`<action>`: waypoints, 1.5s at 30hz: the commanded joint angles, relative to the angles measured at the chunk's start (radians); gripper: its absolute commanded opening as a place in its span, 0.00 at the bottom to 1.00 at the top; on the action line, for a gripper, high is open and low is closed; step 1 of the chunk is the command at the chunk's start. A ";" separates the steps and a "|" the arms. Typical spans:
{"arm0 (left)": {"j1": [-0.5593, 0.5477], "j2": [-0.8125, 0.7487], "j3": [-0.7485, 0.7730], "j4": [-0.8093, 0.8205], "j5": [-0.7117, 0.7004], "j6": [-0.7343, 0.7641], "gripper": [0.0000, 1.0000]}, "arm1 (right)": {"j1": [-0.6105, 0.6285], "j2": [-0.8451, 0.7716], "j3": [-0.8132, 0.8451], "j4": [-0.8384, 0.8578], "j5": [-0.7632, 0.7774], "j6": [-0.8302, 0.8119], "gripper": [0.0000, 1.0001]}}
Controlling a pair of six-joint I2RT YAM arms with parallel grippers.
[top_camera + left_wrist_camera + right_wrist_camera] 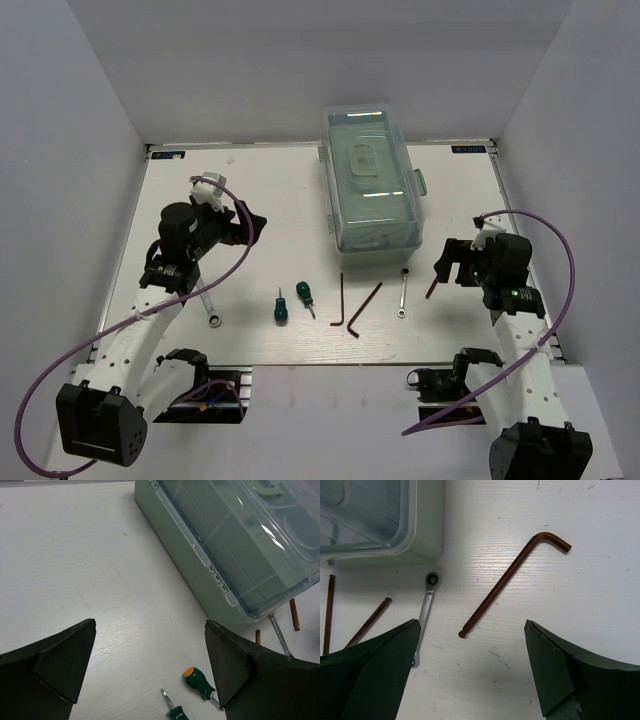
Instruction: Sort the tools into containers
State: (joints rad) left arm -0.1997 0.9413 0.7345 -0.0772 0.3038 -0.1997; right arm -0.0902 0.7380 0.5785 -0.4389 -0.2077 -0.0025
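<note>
The pale mint-green toolbox (372, 185) stands closed at the back centre under its translucent lid. In front of it lie two green-handled screwdrivers (281, 307) (304, 295), two dark hex keys (341, 300) (366, 310) and a silver wrench (402, 292). A second wrench (207, 305) lies under my left arm. A third hex key (432, 287) lies by my right gripper (447, 262). My left gripper (252, 224) is open and empty left of the toolbox (200, 575), above bare table, with a screwdriver (200, 682) by its right finger. My right gripper (470, 675) is open and empty above the hex key (512, 580).
White walls enclose the table on three sides. Purple cables loop off both arms. In the right wrist view the wrench (426, 605) and the ends of two hex keys (370, 622) lie left of the gripper, below the toolbox corner (420, 530).
</note>
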 commanded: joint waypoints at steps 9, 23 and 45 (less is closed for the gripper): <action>0.000 -0.018 0.002 0.024 0.052 -0.029 1.00 | -0.006 -0.008 -0.014 0.003 -0.119 -0.157 0.91; 0.000 0.091 -0.007 0.091 0.178 -0.085 0.66 | 0.089 0.484 0.779 -0.206 -0.308 -0.215 0.85; -0.010 0.435 0.038 0.502 0.382 -0.323 0.73 | 0.432 1.206 1.463 -0.061 -0.222 0.295 0.56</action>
State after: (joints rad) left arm -0.2058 1.3579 0.7094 0.3466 0.6567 -0.4919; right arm 0.3397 1.9392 1.9911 -0.5598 -0.4831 0.2363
